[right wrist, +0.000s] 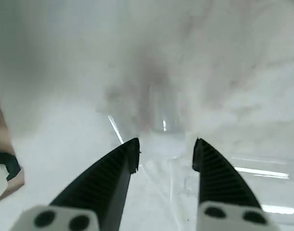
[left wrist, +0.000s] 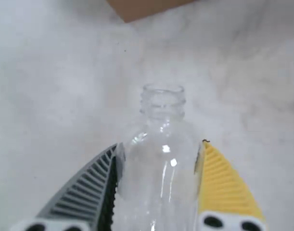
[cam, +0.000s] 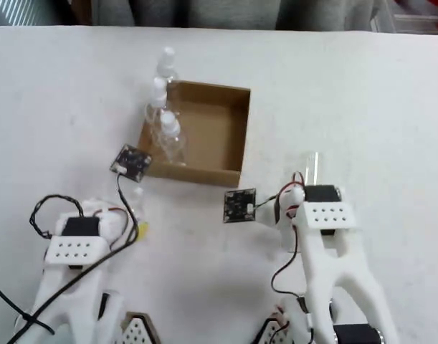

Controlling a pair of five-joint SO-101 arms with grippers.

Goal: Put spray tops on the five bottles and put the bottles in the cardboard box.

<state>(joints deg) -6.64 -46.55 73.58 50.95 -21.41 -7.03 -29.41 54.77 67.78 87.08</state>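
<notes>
Left gripper [left wrist: 159,147]: closed on a clear bottle [left wrist: 162,103], with the grey and yellow fingers [left wrist: 223,183] pressed narrow against its body from both sides. Neck bare, threads showing, pointing away from the wrist. Gripped on the body and not the neck, probably to leave the threads free for a spray top and to keep the bottle from turning while one goes on. Held over the table [cam: 362,86], near the closest corner of the box [cam: 197,174], so only a short carry once capped.

Right gripper [right wrist: 166,144]: open over a spray top on the table, beside bottle 2 [cam: 312,166], a clear one on the far side of the box from the left arm. No cap to be made out on it.

In the box, seemingly: 3 capped bottles [cam: 158,93], upright in a row tight along the wall on the left arm's side. Packed that way, most likely, to keep the rest of the floor free for the last 2.

By judgement, 3 of 5 done. Step in hand: capping the bottle in the left gripper. Main risk: squeezing thin plastic too hard, or the bottle twisting in the grip as a top is turned.
</notes>
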